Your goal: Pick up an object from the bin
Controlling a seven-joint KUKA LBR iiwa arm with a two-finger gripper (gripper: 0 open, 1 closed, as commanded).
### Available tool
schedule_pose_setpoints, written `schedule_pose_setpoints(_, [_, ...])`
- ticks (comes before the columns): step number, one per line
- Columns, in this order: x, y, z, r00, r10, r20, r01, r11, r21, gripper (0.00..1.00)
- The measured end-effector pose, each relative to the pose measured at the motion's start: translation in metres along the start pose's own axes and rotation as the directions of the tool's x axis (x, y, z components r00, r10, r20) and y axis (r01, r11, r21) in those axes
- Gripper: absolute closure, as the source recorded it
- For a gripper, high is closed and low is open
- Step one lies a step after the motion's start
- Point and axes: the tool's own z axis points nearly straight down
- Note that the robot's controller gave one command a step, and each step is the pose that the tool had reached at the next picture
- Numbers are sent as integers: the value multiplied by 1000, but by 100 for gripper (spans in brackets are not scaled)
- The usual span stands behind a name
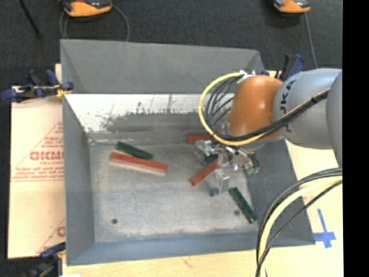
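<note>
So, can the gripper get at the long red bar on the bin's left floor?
Probably yes: the long red bar lies flat on open floor, left of the gripper; only a dark green stick lies close along its far side.

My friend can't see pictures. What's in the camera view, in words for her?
The robot's gripper hangs low on the right of a grey bin, beside a small red stick. A dark green stick lies close by; a long red stick and another green stick lie to the left.

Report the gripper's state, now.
Gripper: open or shut cannot be told; it is low at the right of the bin, beside a slanted red stick.
</note>
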Motion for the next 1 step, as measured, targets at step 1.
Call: schedule_pose_setpoints(1, [-1,0,0,1000,-2,0,2,1000,-1,100])
